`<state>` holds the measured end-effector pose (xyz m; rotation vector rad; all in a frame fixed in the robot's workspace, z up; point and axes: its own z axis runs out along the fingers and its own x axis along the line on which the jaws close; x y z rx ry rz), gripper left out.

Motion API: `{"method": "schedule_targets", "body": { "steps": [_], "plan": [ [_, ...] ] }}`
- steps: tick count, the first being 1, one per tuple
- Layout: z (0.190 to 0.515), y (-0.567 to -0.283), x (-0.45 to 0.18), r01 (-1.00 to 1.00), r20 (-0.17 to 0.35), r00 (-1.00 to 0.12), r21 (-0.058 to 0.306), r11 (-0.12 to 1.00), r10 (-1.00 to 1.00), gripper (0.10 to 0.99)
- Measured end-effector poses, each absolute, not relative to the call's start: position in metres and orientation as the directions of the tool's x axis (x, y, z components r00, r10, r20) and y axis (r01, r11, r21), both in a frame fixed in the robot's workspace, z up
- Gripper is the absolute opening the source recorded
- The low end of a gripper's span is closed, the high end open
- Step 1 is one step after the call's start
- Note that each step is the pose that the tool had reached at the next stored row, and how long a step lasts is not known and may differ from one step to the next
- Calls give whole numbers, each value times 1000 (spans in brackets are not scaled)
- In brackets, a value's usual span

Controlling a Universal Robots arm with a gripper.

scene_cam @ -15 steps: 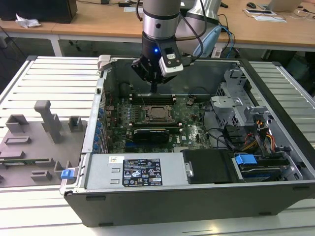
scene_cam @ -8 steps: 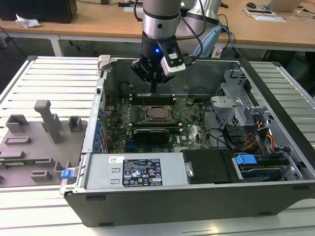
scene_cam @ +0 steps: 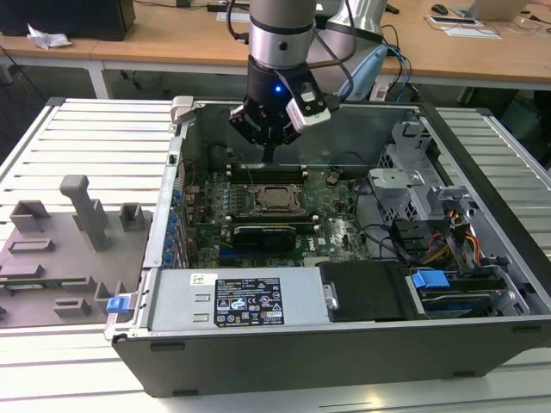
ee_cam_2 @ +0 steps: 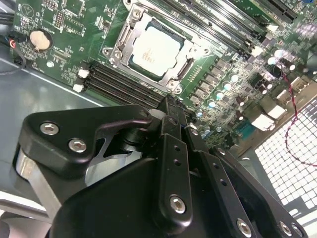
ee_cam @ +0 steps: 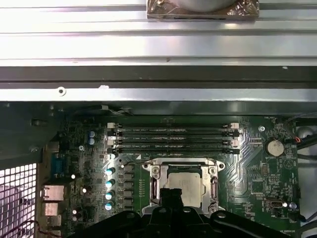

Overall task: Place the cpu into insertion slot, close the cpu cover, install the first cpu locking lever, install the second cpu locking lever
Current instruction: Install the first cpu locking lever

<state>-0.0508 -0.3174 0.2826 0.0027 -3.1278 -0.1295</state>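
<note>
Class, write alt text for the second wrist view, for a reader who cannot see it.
A silver cpu sits framed by its metal cover on a green motherboard. The black hand looms in the foreground, its tip near the memory slots beside the cpu.

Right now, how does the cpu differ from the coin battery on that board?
The cpu is square; the battery is round. The cpu is larger than the battery. The cpu lies framed by the cover; the battery sits alone near the edge of the board. Both are flat and silvery.
</note>
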Motion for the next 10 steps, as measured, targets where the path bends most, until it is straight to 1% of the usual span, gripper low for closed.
{"method": "schedule_targets", "body": {
  "steps": [10],
  "plan": [
    [282, -317, -72, -4, 1, -1000, 83, 997, -4, 106]
  ]
}}
